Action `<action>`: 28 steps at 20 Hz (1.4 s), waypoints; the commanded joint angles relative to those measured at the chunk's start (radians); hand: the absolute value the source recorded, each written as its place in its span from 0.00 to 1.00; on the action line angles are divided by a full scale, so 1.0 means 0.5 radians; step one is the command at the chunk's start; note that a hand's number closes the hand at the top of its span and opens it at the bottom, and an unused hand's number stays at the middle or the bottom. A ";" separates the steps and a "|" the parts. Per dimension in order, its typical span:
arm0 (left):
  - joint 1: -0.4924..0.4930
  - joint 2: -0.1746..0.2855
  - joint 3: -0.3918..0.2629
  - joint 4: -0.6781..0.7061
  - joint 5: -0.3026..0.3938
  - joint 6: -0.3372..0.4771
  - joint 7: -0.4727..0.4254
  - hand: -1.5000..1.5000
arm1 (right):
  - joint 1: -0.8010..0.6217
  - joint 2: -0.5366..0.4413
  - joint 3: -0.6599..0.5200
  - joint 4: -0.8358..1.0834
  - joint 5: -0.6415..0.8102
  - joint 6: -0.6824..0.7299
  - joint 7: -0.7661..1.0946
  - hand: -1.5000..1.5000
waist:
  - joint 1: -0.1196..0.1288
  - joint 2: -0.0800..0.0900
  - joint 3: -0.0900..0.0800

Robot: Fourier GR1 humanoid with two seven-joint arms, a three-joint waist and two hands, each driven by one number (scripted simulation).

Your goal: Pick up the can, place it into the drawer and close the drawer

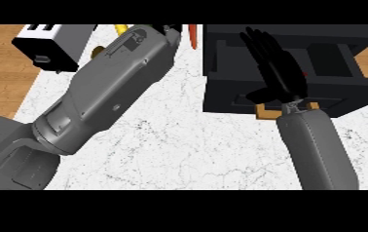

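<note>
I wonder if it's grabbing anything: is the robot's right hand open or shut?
Open: the right hand holds its fingers straight over the dark box, curled round nothing.

Black drawer (226, 80), open (partly covered), upper right of view

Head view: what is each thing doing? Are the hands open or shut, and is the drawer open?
dark drawer box: stands on the counter, at the right; the drawer is open.
right hand: open, fingers straight, over the dark drawer box.
left hand: mostly hidden behind its forearm at the top; open or shut cannot be told.
can: not visible.
</note>
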 commanded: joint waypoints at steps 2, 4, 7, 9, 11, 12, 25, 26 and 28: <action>0.059 0.125 -0.013 -0.191 -0.048 0.015 0.135 0.00 | -0.219 0.020 -0.056 0.599 0.133 -0.283 -0.050 0.00 | 0.021 0.003 0.001; 0.109 0.192 -0.002 -0.236 -0.092 0.049 0.173 0.00 | -0.317 -0.023 -0.100 0.680 0.135 -0.286 -0.048 0.00 | -0.013 -0.001 0.001; 0.179 0.228 -0.036 -0.388 -0.122 0.098 0.228 0.00 | -0.302 0.009 -0.128 0.959 0.219 -0.629 -0.099 0.00 | 0.015 0.003 0.002; 0.170 0.325 0.023 -0.355 -0.111 -0.013 0.260 0.00 | -0.446 0.008 -0.171 1.098 0.240 -0.690 -0.069 0.00 | 0.005 0.014 0.002; 0.221 0.286 0.011 -0.402 -0.147 0.041 0.230 0.00 | -0.479 0.029 -0.168 1.244 0.296 -0.785 -0.052 0.00 | 0.005 0.017 0.002; 0.272 0.365 0.013 -0.471 -0.167 0.017 0.251 0.00 | -0.519 0.017 -0.174 1.238 0.290 -0.764 -0.055 0.00 | -0.004 0.007 0.001; 0.354 0.524 0.047 -0.758 -0.211 0.000 0.410 0.00 | -0.929 -0.043 -0.385 1.901 0.350 -1.317 -0.040 0.00 | 0.094 0.049 0.004; 0.462 0.526 0.057 -0.826 -0.214 0.011 0.372 0.00 | -0.975 -0.102 -0.416 1.935 0.323 -1.288 -0.077 0.00 | 0.085 0.040 0.003; 0.434 0.489 0.014 -0.853 -0.250 0.057 0.400 0.00 | -1.052 -0.132 -0.410 2.016 0.354 -1.300 -0.085 0.00 | 0.099 0.046 0.004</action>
